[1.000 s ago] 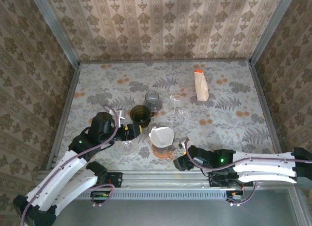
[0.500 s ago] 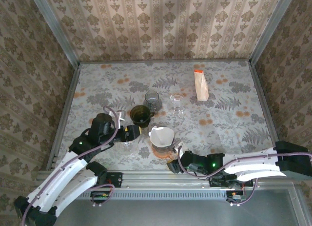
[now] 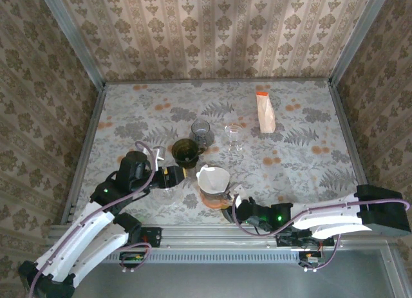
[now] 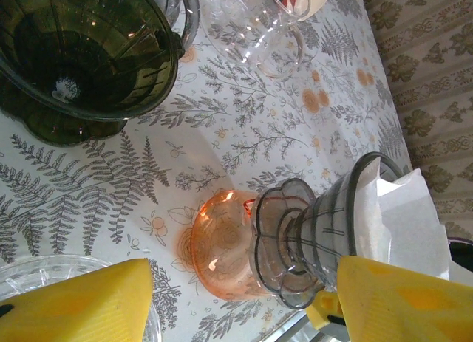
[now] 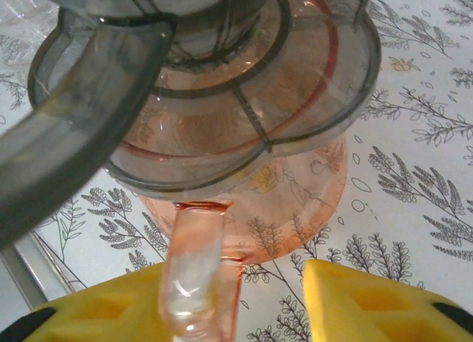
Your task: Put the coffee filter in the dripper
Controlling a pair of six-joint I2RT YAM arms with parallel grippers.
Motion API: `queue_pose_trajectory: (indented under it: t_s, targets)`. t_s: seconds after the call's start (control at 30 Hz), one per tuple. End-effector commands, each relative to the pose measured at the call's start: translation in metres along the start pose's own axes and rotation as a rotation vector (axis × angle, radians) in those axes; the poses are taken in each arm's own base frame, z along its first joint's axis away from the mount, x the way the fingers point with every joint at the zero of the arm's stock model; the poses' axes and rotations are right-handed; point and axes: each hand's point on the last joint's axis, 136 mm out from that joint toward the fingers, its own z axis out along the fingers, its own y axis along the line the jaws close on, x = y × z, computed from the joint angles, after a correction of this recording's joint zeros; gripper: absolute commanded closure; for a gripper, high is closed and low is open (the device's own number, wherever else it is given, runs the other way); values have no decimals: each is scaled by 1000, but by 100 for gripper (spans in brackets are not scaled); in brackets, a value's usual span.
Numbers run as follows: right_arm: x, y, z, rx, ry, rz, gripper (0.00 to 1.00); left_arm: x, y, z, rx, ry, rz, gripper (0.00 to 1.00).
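- Right wrist view: the right gripper (image 5: 238,294) has its jaws parted and straddling the handle (image 5: 194,275) of the orange cup (image 5: 295,187). One pad looks to be against it and there is a gap on the other side, so it is not clamped.
- Risk: a squeeze or tug on that handle could twist the orange cup and tip the grey dripper (image 5: 244,83), which seems to just rest on top.
- The coffee filter (image 4: 403,209) is inside the grey dripper, poking above the rim and looking lopsided. A jolt could flop it out.
- The left gripper (image 4: 244,279) is released and wide, grasping nothing, near the cup. A clear glass (image 4: 44,272) sits under one finger, so a sweep may knock it.
- The green dripper (image 4: 81,54) is just beyond and empty, and could get nudged too.
- Hard to tell: how deep the filter is seated, as the dripper wall hides it. Pad-to-handle contact is also unclear. The dripper top is cropped at the right wrist, and the clear glass is cut off at the frame edge.
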Motion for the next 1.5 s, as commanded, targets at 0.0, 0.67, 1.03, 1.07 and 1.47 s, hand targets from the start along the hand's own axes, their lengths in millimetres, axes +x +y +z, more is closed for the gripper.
queue_pose_trajectory:
  t_s: [0.0, 0.67, 1.03, 1.07, 1.47]
  targets:
    - [-2, -4, -1, 27, -32, -14, 56, 1, 1, 0, 5, 0, -16, 32]
    - [-5, -25, -10, 159, -63, -12, 76, 4, 6, 4, 0, 1, -25, 32]
    - [-9, -44, -21, 263, -108, 11, 80, 6, 9, 8, 1, 2, -37, 32]
    - [-9, -45, -21, 268, -109, 9, 80, 6, 9, 8, 2, 3, -38, 32]
    - [-12, -74, -36, 434, -182, 41, 81, 5, 9, 10, 6, 6, -38, 32]
